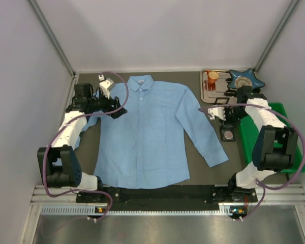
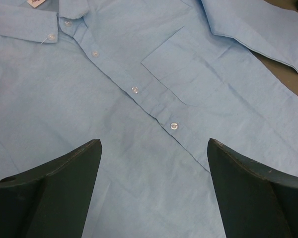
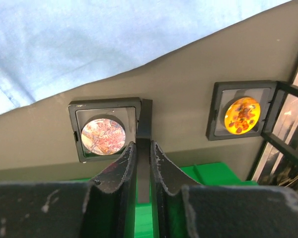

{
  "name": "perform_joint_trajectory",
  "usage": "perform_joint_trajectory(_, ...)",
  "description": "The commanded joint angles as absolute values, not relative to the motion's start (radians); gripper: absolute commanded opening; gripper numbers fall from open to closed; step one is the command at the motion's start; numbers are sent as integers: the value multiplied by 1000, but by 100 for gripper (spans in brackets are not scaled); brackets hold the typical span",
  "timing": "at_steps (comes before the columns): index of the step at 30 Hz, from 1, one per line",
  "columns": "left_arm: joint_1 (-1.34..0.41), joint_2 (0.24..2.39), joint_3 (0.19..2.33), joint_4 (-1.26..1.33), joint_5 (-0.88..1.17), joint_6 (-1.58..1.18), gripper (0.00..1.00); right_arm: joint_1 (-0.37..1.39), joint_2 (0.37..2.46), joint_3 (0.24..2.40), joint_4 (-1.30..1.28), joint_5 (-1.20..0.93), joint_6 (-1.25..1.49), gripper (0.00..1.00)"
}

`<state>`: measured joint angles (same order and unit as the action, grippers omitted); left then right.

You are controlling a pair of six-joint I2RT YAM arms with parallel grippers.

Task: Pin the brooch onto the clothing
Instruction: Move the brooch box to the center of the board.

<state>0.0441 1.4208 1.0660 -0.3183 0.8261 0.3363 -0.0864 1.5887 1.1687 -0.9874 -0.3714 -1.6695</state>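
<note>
Brooch number one, the pink brooch (image 3: pixel 103 136), sits in its black case (image 3: pixel 74 131) on the worktop (image 3: pixel 188 74) near the right edge. The right fingers (image 3: pixel 116 173) are pinched closed on that case's upright lid (image 3: pixel 144 116). Just beside it, an orange brooch (image 3: pixel 242 115) lies in a second case (image 3: pixel 216 111) with its cover swung open. The left fingers (image 2: pixel 64 183) are spread wide over the shirt (image 2: pixel 139 59), which lies flat mid-worktop with its sleeve (image 1: pixel 203 137) stretched toward the cases. There's a green bin (image 1: pixel 282 114) at the right edge and a metal tray (image 1: pixel 206 89) in the far right corner.
</note>
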Motion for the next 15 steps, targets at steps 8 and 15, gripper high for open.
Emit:
perform_joint_trajectory(8,38,1442,1111,-310,844,373,92,-34,1669,1295,-947,-420,-1629,9)
perform_joint_trajectory(15,40,1445,1111,-316,839,379,92,-21,1675,1310,-928,-422,-1586,52)
